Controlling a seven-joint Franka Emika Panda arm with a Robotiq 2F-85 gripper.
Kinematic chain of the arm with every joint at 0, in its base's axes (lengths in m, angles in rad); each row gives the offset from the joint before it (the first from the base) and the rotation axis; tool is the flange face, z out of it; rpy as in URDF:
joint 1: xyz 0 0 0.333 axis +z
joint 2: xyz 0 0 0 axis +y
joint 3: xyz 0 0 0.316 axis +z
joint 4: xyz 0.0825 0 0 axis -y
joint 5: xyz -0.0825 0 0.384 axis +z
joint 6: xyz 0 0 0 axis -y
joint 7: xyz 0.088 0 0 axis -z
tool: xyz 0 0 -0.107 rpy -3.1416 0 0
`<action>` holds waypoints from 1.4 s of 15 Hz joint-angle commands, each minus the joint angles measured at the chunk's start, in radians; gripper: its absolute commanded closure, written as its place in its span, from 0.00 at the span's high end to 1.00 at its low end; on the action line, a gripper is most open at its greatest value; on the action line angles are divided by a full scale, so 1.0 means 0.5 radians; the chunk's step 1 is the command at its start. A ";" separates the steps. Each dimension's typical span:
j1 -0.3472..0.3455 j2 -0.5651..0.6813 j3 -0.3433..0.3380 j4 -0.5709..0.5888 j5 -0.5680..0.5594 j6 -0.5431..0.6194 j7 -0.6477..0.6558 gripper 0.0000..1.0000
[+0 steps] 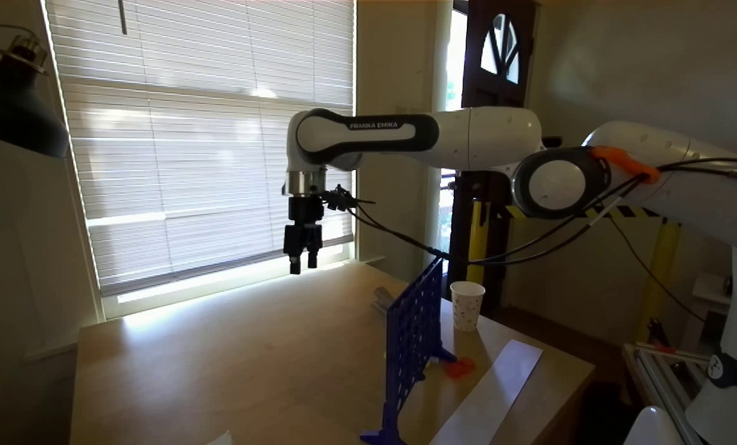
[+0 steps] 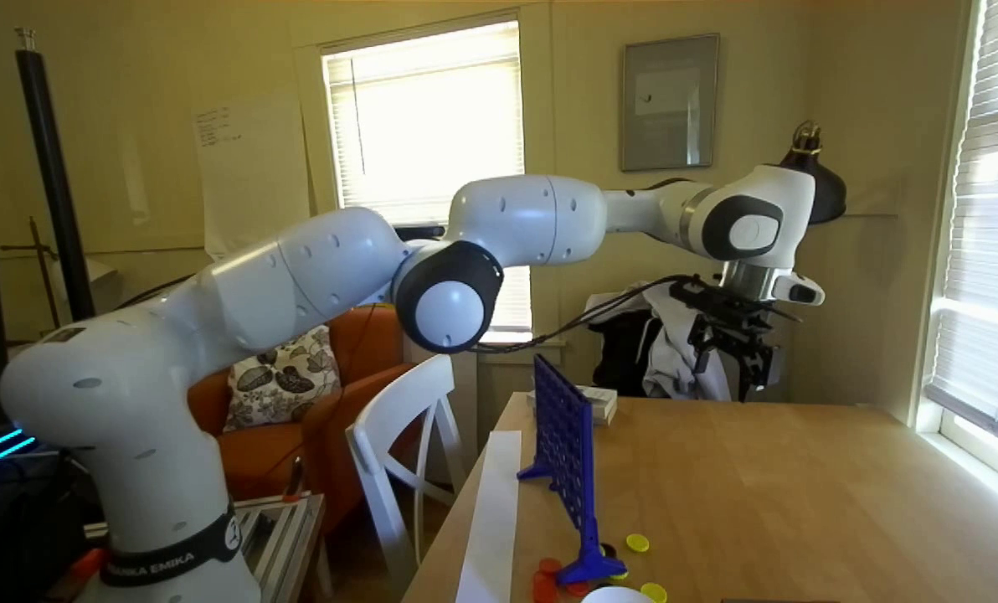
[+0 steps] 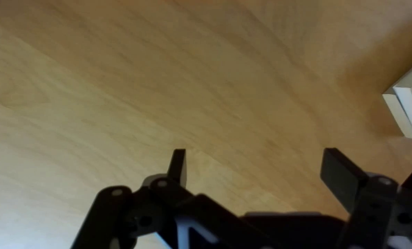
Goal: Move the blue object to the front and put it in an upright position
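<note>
In an exterior view, left: hand (image 1: 303, 266), jaws apart, holding nothing, above the tabletop (image 1: 220, 358). Right: blue panel (image 1: 413, 334), standing upright, untouched. Placement appears complete; route any retreat well clear of its top edge.

In an exterior view, the panel (image 1: 413, 334) on the table (image 1: 251, 358) stands left of cup (image 1: 467, 307) and strip (image 1: 493, 394).
</note>
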 commanded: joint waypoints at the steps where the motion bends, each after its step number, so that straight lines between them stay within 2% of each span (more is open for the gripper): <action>1: 0.068 -0.022 0.012 0.021 0.053 -0.009 0.128 1.00; 5: 0.196 -0.097 -0.054 -0.002 -0.025 0.008 0.230 1.00; 11: 0.334 -0.236 -0.156 -0.028 -0.089 -0.114 0.502 1.00; 17: 0.355 -0.379 -0.141 -0.035 -0.060 -0.365 0.612 1.00; 21: 0.387 -0.467 -0.190 -0.034 -0.132 -0.512 0.604 1.00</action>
